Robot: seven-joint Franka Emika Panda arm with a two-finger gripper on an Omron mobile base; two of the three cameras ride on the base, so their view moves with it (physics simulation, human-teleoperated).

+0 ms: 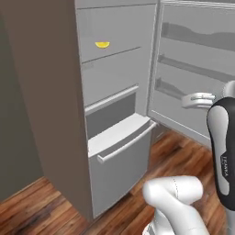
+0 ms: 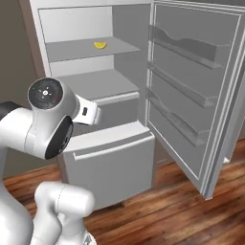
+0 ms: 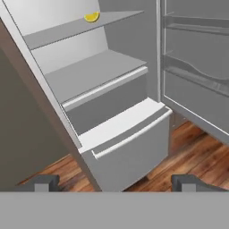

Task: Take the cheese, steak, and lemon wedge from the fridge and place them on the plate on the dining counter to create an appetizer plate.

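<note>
Fridge [image 1: 114,151] open; arm raised before it.

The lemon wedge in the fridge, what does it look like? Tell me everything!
The lemon wedge is a small, pale yellow crescent, smooth-looking. It lies by itself on the upper shelf of the open fridge, curved side down, resting on the grey shelf with nothing else touching it.
</note>
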